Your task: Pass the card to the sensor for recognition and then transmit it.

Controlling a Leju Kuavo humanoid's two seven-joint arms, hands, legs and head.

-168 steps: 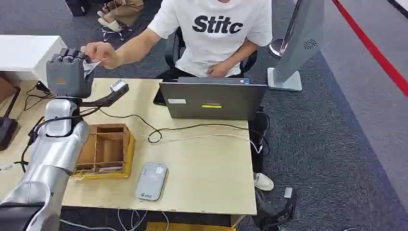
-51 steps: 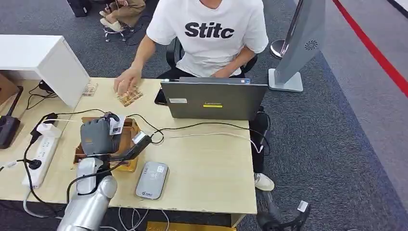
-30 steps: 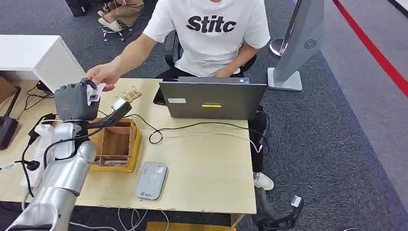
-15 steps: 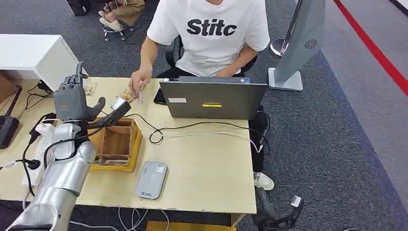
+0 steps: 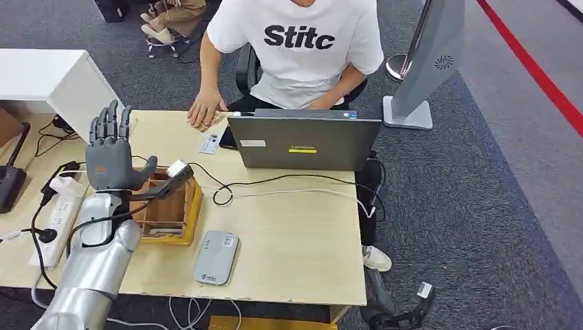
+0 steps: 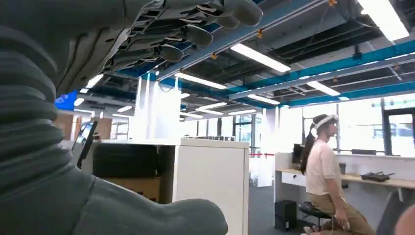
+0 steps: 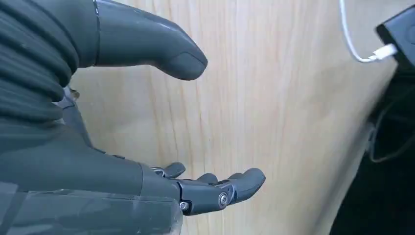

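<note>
White card lies on the wooden table beside the laptop, just before a person's hand, well apart from the raised left hand, fingers spread, empty. Left wrist view: left hand released. Right wrist view: right hand spread, empty, over wood.

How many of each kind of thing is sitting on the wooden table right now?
Laptop: 1
Grey card reader: 1
Wooden box: 1
White power strip: 1
Card: 1
Black phone: 1
Total: at least 6 things I can tell apart, not counting the loose cables. A dark device at the left edge is cut off, so I left it out.
</note>
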